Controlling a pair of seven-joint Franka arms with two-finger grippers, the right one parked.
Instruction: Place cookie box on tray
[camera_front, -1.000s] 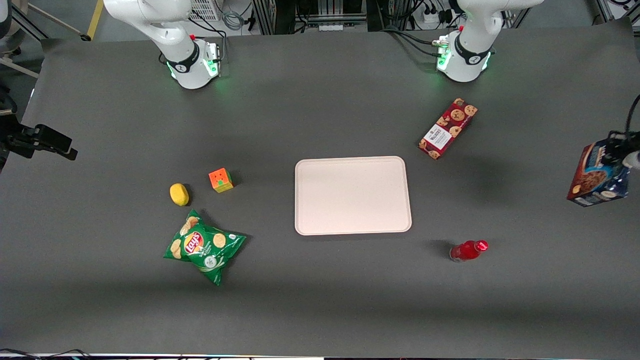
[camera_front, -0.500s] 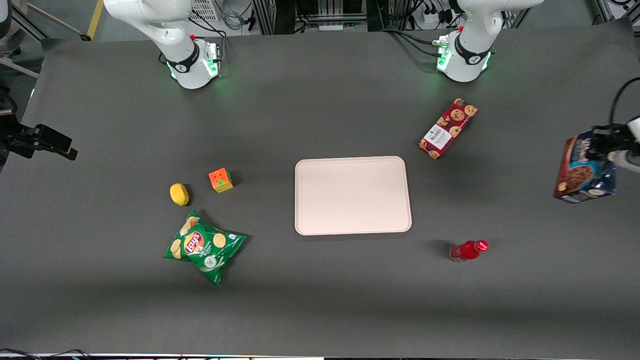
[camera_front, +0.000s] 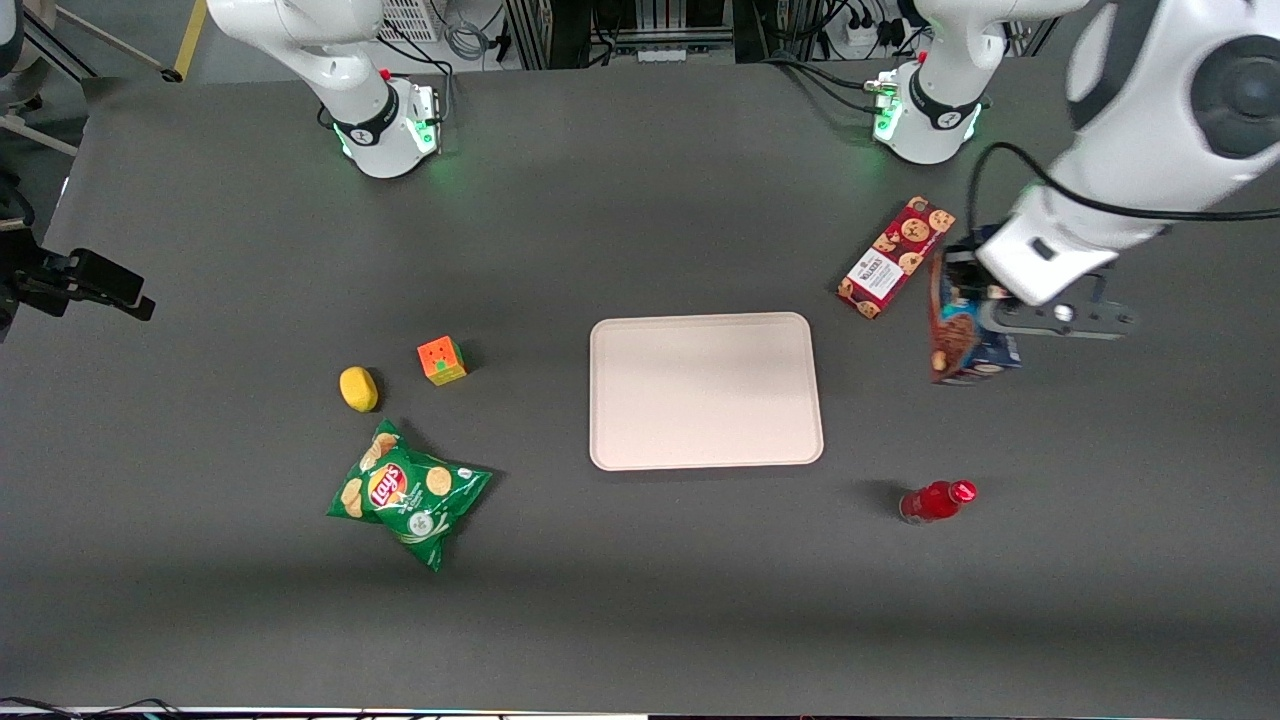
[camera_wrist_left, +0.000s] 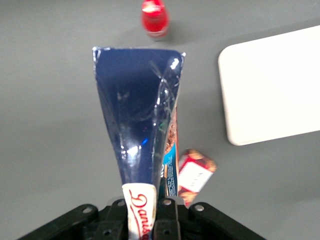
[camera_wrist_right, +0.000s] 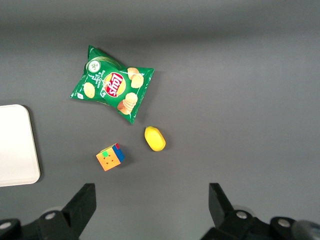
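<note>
Gripper (camera_front: 985, 312) clamped on the cookie box (camera_front: 955, 330), carried in the air above the table (camera_front: 640, 620), at about 3 o'clock from the tray (camera_front: 700, 440) and near its short edge, not yet over it. Held by the white end, between the fingers (camera_wrist_left: 165, 220), with the long navy body hanging away from the wrist. Likely light and fairly stiff cardboard, but glossy film on the faces, so probably slippery; creased along one face, so liable to dent under a hard squeeze. Long overhang below the grip likely to swing on a quick move.

Red box (camera_front: 895, 258) just beside the carried box, at about 10 o'clock from it; red bottle (camera_front: 935, 500) at about 6 o'clock, well below the path. Open table between box and tray rim. Tray bare, with room for the box laid flat. Low rim, little lift needed to cross it.
</note>
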